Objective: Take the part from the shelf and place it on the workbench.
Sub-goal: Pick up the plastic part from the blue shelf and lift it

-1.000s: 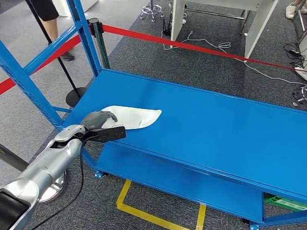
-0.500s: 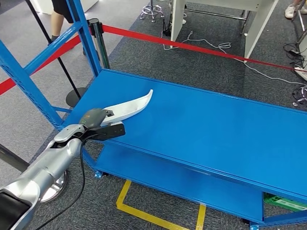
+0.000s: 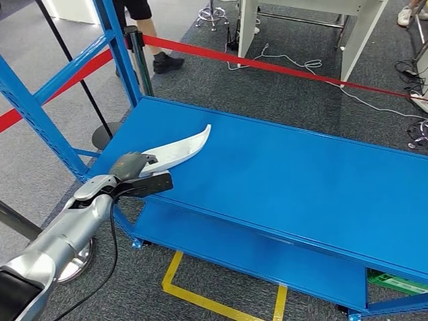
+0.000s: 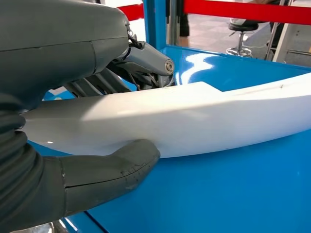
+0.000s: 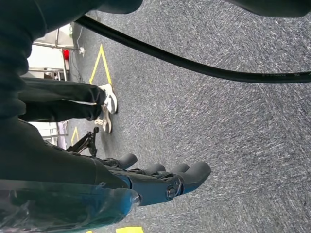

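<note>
The part [image 3: 179, 149] is a long, curved white piece, tilted up on edge above the left end of the blue shelf [image 3: 283, 180]. My left hand [image 3: 136, 175] grips its near end, thumb under it and fingers over it. In the left wrist view the white part [image 4: 190, 121] runs across the picture between the thick grey thumb [image 4: 110, 170] and the darker fingers [image 4: 143, 63], just above the blue shelf surface. My right hand [image 5: 161, 182] hangs over grey carpet with its fingers held apart and nothing in them.
Blue uprights [image 3: 118, 50] frame the shelf's left end. A red barrier tape [image 3: 283, 67] on a black post [image 3: 137, 57] runs behind it. A person [image 3: 151, 33] walks past beyond the tape. A lower blue shelf [image 3: 242, 251] lies underneath; yellow floor tape [image 3: 212, 301] marks the carpet.
The part lay flat on the shelf a second ago; my left hand has since tipped it up on edge and lifted its far end. The person behind the tape has walked to the right.
</note>
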`<state>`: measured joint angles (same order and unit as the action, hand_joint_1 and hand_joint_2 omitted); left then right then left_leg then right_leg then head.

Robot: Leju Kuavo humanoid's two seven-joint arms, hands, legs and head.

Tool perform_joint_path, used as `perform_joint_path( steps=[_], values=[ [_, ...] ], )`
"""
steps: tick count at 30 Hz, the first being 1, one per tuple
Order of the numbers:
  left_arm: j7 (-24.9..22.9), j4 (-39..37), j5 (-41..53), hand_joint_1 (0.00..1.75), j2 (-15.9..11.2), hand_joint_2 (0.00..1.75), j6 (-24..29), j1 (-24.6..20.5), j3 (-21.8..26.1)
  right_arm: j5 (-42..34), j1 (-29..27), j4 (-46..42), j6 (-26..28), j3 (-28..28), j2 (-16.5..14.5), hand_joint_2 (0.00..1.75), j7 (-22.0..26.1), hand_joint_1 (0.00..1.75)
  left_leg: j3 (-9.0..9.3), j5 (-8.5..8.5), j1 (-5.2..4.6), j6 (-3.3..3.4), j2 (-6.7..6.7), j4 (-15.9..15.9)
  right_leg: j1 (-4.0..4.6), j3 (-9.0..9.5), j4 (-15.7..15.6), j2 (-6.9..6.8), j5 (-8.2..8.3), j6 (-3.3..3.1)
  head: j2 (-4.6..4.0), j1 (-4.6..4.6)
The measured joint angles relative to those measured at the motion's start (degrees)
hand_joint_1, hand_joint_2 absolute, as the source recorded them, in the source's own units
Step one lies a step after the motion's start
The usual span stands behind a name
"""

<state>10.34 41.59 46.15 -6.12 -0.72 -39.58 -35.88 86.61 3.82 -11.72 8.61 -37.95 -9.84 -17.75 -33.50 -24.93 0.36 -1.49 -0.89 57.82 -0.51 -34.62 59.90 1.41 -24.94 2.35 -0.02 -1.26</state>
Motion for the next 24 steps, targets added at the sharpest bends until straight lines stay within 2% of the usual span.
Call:
perform_joint_path(
  steps=[24],
  values=[
    [-0.1, 1.5, -0.2, 1.75, 0.0, 1.75, 0.5, 1.6, 2.2, 0.1, 0.0, 0.0, 0.0, -0.2, 0.2, 1.75, 0.0, 0.00, 0.00, 0.00, 0.00, 0.00, 0.00, 0.0, 0.00, 0.00, 0.0, 0.00, 0.00, 0.00, 0.00, 0.00]
  ],
)
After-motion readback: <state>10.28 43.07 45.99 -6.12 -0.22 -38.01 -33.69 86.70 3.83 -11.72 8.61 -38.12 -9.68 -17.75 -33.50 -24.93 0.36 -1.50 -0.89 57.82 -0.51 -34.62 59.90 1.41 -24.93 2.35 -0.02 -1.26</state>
